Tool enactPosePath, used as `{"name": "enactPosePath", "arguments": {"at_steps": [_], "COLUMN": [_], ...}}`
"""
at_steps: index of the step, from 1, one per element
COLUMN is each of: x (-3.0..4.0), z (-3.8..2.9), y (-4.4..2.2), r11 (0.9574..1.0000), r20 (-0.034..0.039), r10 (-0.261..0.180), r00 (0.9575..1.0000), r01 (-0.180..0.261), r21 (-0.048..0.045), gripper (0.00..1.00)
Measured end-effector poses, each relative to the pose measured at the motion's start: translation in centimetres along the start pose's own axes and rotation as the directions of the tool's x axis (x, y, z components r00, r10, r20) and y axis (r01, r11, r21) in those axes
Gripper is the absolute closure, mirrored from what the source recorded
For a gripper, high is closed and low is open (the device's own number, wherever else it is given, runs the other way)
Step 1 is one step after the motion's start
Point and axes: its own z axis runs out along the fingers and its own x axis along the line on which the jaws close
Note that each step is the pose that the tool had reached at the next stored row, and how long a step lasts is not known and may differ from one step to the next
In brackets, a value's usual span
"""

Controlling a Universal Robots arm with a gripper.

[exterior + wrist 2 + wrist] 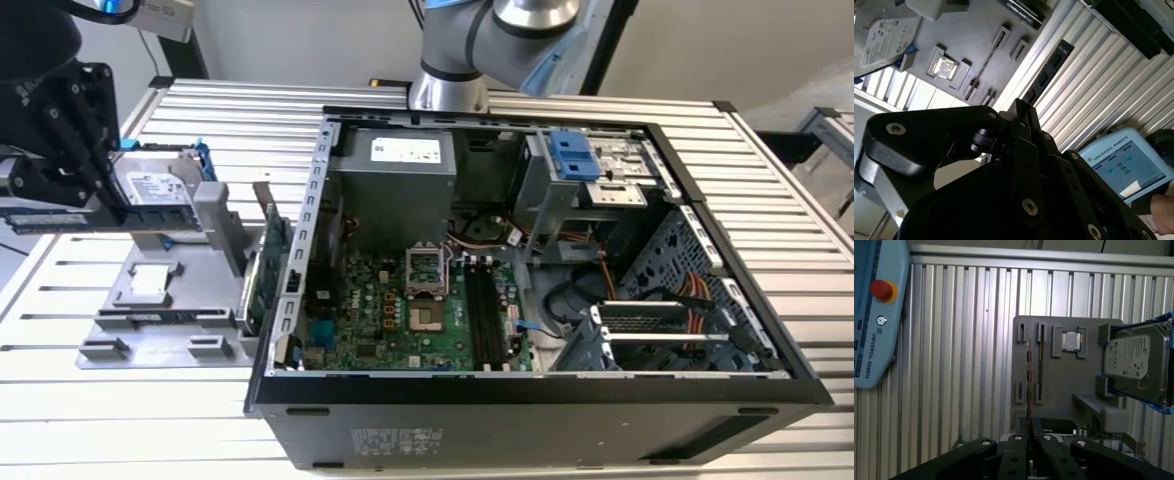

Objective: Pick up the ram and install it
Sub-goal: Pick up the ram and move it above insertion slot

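Grey holder (971, 31) upper left in the second wrist view. Hand (1023, 112) is clamping the ram (1050, 67) at upper centre, clear of it; pick-up is looking done. Toward the exterior view's right, memory slots (487, 318) are standing empty: install outstanding.

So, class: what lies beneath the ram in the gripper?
In the first wrist view, the grey tray, with narrow slots and a square chip, on the slatted table. The ram and gripper cover part of it.

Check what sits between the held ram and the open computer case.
Exterior view: the tray's grey upright post, then the upright green expansion card, separate the ram from the case wall.
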Motion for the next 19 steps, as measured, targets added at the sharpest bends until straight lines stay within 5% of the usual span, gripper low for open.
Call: {"name": "enactPosePath", "arguments": {"at_steps": [19], "x": [-0.05], "z": [-0.01], "y": [-0.42], "r11": [1.0000], "r20": [0.0000], "r10": [0.000], "r00": [1.0000], "r01": [0.000], "r21": [0.0000], "gripper": [1.00]}}
